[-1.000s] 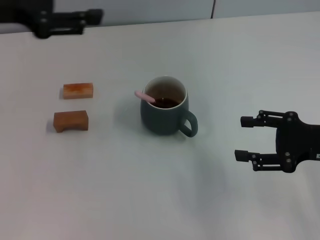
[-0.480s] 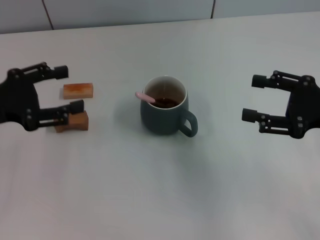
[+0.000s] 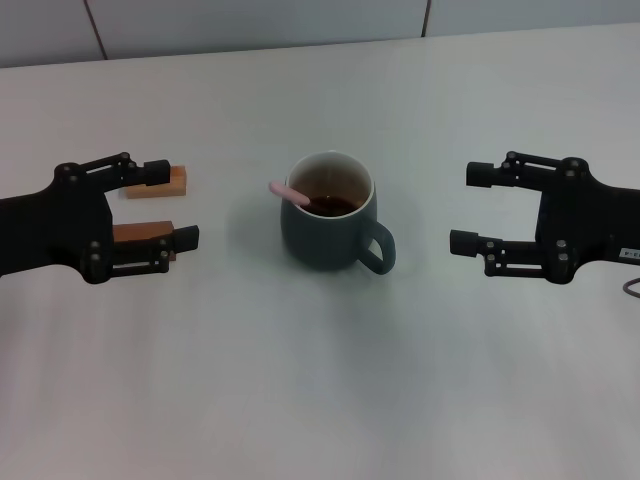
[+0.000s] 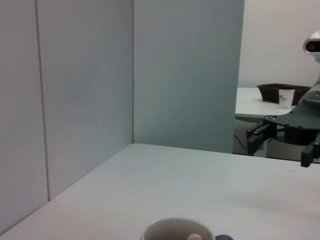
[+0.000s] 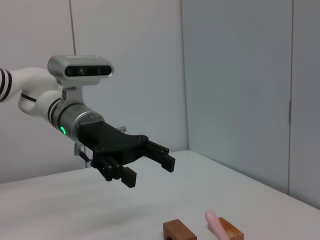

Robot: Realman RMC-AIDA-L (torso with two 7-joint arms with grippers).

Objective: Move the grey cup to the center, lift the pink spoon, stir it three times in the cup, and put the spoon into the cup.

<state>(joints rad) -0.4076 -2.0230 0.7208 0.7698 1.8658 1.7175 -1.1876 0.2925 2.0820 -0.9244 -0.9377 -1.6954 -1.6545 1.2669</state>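
Both tools hover with fingers apart and empty: the right tool [image 3: 472,208] toward the bench's right edge, the left tool [image 3: 172,205] toward its left edge, over the wooden blocks [image 3: 178,180]. Between them, mid-bench [image 3: 320,380], the grey cup [image 3: 330,228] stands upright, handle toward the right tool, with the pink spoon [image 3: 289,192] leaning inside, pink handle over the rim. The task looks finished, so the sound move is to draw both tools off without brushing the cup.

You'll find no readable text here; only a small white label on the right gripper [image 3: 472,208], its print too tiny to read.
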